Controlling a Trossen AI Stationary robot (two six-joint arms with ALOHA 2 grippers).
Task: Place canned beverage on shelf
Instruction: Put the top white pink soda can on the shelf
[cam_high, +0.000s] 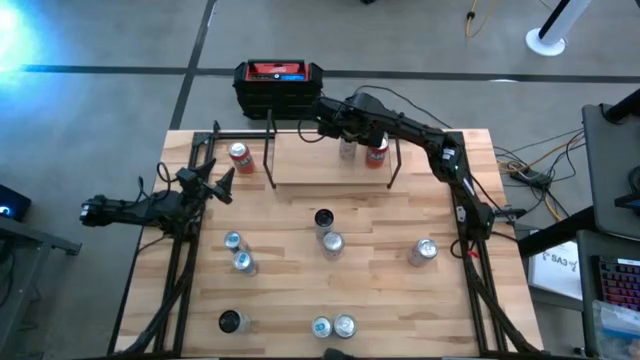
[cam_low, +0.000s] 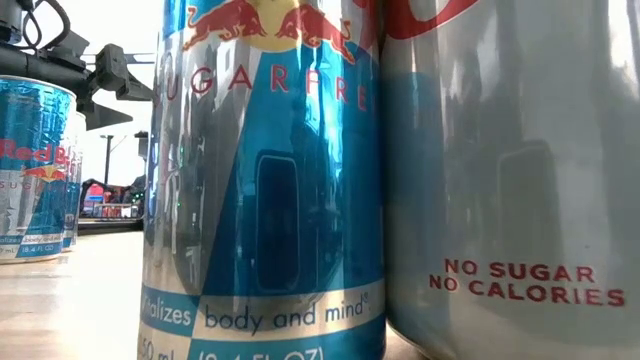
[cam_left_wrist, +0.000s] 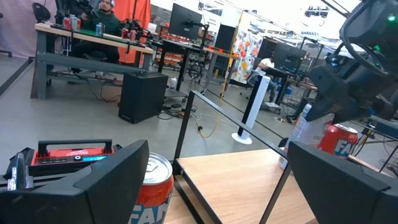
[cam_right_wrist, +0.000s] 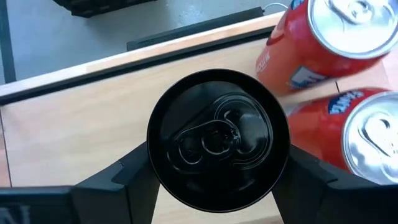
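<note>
The tabletop (cam_high: 330, 290) was a light wood surface on a grey floor, with a black box with a red top (cam_high: 279, 82) just beyond its far edge.

High view: the shelf (cam_high: 330, 160) stood at the far middle of the tabletop. The right hand (cam_high: 347, 128) was extended over its right portion, beside an orange can (cam_high: 377, 152) already standing there. A second orange can (cam_high: 239, 155) stood just beside the shelf's left end. The left hand (cam_high: 220, 185) waited near that end, fingers spread wide and empty. Loose cans, among them a silver can (cam_high: 333, 243), stood mostly in close pairs across the near tabletop.

Low view: a blue-and-silver can (cam_low: 265, 180) and a pale can (cam_low: 515, 170) filled the picture; neither the shelf nor the right hand showed here.

Left wrist view: the wood board of the shelf ran ahead between the left fingers (cam_left_wrist: 93, 186), with an orange can showing beside it. The right hand was far across the board, near another orange can.

Right wrist view: the right hand (cam_right_wrist: 217, 180) was closed narrowly on a black-topped can (cam_right_wrist: 219, 144), gripping its sides. The can was upright, its long axis vertical, directly over the shelf board, just beside two orange cans (cam_right_wrist: 336, 37). Contact between can base and board could not be determined.

Judgement: the coming move turned on the vertical relation only. The can was already above its place, so a straight descent and release by the right hand was called for, with care for the adjacent cans.
</note>
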